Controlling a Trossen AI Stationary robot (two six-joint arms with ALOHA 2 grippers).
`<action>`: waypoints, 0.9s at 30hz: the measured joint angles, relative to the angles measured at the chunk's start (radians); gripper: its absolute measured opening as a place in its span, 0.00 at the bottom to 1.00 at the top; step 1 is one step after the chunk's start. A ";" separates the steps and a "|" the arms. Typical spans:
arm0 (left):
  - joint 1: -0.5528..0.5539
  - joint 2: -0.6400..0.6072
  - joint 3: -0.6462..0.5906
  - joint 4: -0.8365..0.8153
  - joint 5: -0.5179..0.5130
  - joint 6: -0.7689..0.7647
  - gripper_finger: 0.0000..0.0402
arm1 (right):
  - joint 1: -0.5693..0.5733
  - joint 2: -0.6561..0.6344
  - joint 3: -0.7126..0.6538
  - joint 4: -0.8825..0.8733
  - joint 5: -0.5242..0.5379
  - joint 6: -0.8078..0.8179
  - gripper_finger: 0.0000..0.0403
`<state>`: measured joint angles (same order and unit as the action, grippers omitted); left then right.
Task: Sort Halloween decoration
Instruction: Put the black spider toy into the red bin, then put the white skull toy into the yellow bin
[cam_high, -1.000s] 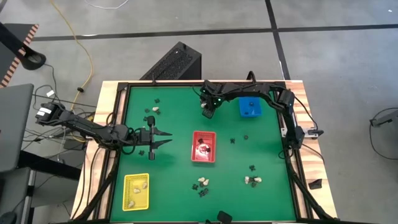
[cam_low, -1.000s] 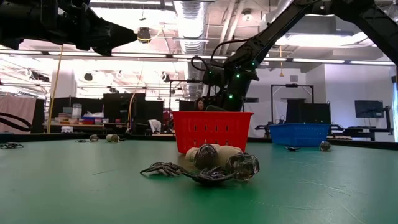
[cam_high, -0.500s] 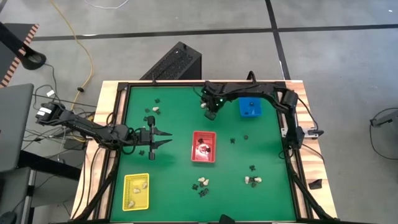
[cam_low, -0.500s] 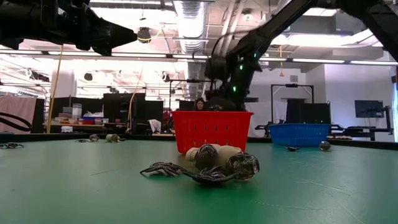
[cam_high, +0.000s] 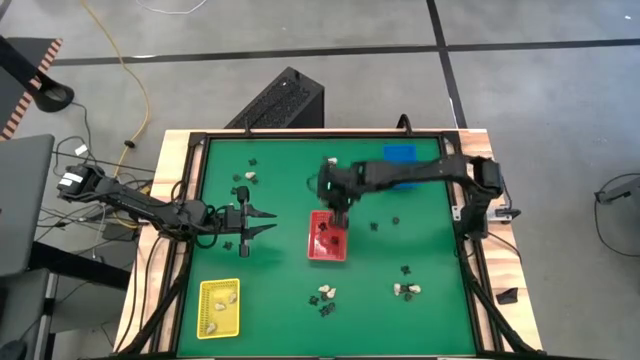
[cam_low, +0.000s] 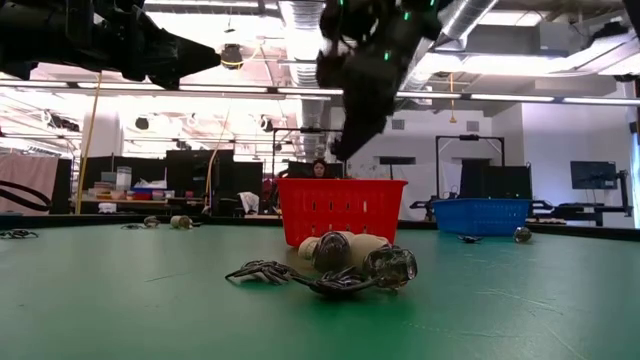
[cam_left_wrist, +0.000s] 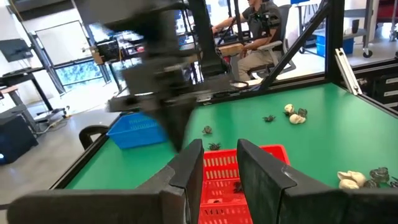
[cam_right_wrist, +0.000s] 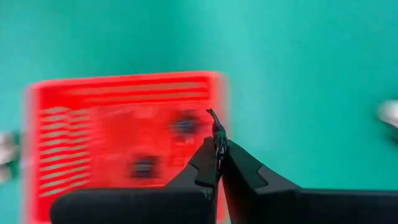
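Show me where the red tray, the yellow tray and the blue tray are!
red tray (cam_high: 314, 246): high view, on its left wall.
yellow tray (cam_high: 203, 307): high view, on its left rim.
blue tray (cam_high: 402, 153): high view, on the part showing behind the right arm.

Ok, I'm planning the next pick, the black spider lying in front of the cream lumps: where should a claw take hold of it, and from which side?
Probably at the middle body of the black spider, coming straight down from above. It lies flat with thin legs splayed outward, so a sideways approach would find little to pinch. Keep clear of the cream lumps just behind it.
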<state>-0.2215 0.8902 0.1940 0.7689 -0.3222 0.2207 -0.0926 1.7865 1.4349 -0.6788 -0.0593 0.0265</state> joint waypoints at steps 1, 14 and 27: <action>0.000 0.000 0.000 0.000 0.000 0.000 0.22 | 0.035 0.002 0.000 0.005 0.000 0.000 0.10; 0.000 0.000 0.000 -0.011 -0.004 -0.020 0.22 | 0.203 0.068 0.000 0.086 0.039 0.019 0.14; 0.000 0.000 0.000 -0.018 -0.005 -0.027 0.22 | 0.171 0.064 0.008 -0.007 0.049 0.053 0.38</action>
<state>-0.2215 0.8902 0.1940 0.7506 -0.3271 0.1936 0.0785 1.8503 1.4431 -0.6855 -0.0103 0.0795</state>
